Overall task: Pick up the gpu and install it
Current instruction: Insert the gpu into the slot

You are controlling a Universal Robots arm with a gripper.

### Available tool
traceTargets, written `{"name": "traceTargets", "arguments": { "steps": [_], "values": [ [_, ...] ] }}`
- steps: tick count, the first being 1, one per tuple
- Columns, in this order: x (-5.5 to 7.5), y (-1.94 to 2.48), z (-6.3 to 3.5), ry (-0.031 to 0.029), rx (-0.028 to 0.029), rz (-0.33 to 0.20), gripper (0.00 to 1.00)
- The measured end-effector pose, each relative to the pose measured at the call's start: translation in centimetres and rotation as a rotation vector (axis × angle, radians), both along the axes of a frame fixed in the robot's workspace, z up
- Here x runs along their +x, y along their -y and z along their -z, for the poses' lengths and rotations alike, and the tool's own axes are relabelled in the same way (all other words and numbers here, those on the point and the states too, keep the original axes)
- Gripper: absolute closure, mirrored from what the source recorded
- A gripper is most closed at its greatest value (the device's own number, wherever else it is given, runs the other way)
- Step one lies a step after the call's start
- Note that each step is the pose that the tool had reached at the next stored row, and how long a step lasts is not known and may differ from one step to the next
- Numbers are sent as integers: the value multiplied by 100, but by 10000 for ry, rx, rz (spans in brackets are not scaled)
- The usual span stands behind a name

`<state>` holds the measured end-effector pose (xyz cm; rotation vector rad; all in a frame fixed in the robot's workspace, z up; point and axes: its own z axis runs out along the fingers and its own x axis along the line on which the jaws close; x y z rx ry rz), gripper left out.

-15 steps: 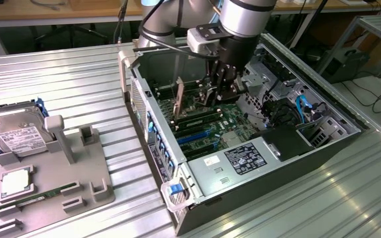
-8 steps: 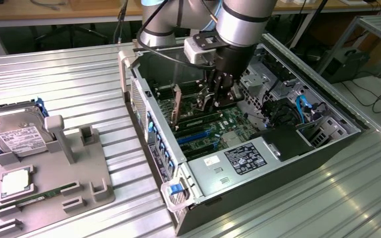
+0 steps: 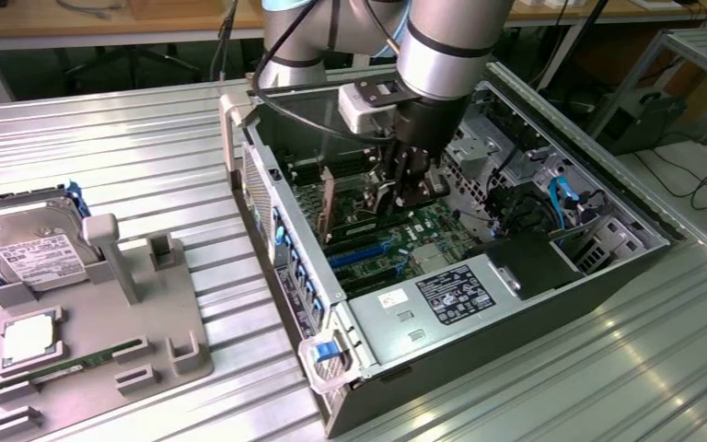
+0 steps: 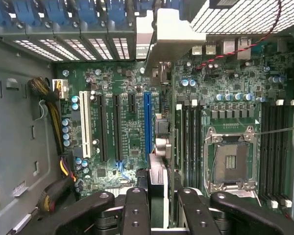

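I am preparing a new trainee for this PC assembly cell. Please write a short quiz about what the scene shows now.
1. True or false: the hard drive lies inside the computer case.
2. What does the gripper hold? A) the gpu B) a memory stick C) a cable
3. Name the colour of the long slot next to the gpu on the motherboard.
Key: 1 false, it is on the grey holder outside the case; 2 A; 3 blue.

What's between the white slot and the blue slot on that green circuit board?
Three black expansion slots, two long and one short, seen in the wrist view.
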<state>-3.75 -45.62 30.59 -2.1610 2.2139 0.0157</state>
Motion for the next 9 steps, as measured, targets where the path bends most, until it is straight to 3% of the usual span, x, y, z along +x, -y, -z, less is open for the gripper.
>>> {"name": "traceTargets", "arguments": {
  "steps": [4,9],
  "values": [
    [-17,15,55,6,21,-40,73],
    [-27,132,94,6,26,-44,73]
  ]
}}
